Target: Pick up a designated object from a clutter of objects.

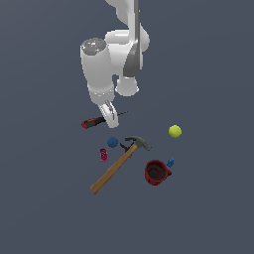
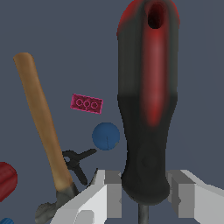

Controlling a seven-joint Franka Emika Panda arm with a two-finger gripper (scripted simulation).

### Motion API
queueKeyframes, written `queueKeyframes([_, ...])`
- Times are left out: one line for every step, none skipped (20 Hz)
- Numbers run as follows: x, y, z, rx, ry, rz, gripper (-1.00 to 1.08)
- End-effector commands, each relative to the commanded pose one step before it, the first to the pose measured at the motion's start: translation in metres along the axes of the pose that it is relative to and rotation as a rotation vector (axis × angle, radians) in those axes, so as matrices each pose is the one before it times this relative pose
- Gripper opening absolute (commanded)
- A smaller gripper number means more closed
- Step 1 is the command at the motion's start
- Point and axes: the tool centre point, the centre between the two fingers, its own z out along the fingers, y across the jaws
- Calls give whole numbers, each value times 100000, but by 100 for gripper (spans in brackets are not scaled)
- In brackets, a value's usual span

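Observation:
The screwdriver [image 1: 94,121], with a red-and-black handle and a thin dark shaft, lies level at the far side of the clutter. In the wrist view its handle [image 2: 148,100] fills the middle. My gripper [image 1: 111,120] is down over it. In the wrist view the gripper [image 2: 145,194] has one finger on each side of the handle's shaft end, and both pads touch it. I cannot tell whether the screwdriver is off the floor.
A wooden-handled hammer [image 1: 116,166] lies diagonally on the near side, also in the wrist view [image 2: 41,118]. Around it are a blue ball [image 1: 112,142], a pink-red toy brick [image 1: 104,155], a red mug [image 1: 157,172], a small blue piece [image 1: 170,162], a yellow-green ball [image 1: 174,131] and a small black clip [image 2: 76,162].

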Motion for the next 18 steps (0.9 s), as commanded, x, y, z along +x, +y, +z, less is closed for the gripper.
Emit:
queueKeyframes([-119, -1036, -2223, -36, 75, 37, -100])
queueKeyframes([-47, -433, -872, 0, 0, 0, -100])
queueKeyframes([-48, -438, -879, 0, 0, 0, -100])
queueKeyframes([-49, -444, -886, 0, 0, 0, -100])
queueKeyframes([-50, -451, -892, 0, 0, 0, -100])
queueKeyframes([-59, -453, -915, 43, -3, -23, -100])
queueKeyframes([-55, -461, -913, 35, -23, -25, -100])
queueKeyframes([-50, -469, -912, 0, 0, 0, -100])
queueKeyframes([-52, -475, -920, 38, -46, -35, -100])
queueKeyframes([-49, -482, -922, 0, 0, 0, -100])
queueKeyframes([-51, -483, -923, 52, -65, -52, -100])
queueKeyframes([-45, -473, -894, 0, 0, 0, -100])
queueKeyframes([-45, -462, -870, 50, -64, -54, -100])
queueKeyframes([-39, -452, -842, 0, 0, 0, -100])
queueKeyframes([-39, -442, -821, 42, -55, -48, -100])
queueKeyframes([-35, -432, -797, 24, -31, -28, -100])
queueKeyframes([-30, -424, -774, 0, 0, 0, -100])
queueKeyframes([-31, -415, -757, 34, -44, -41, -100])
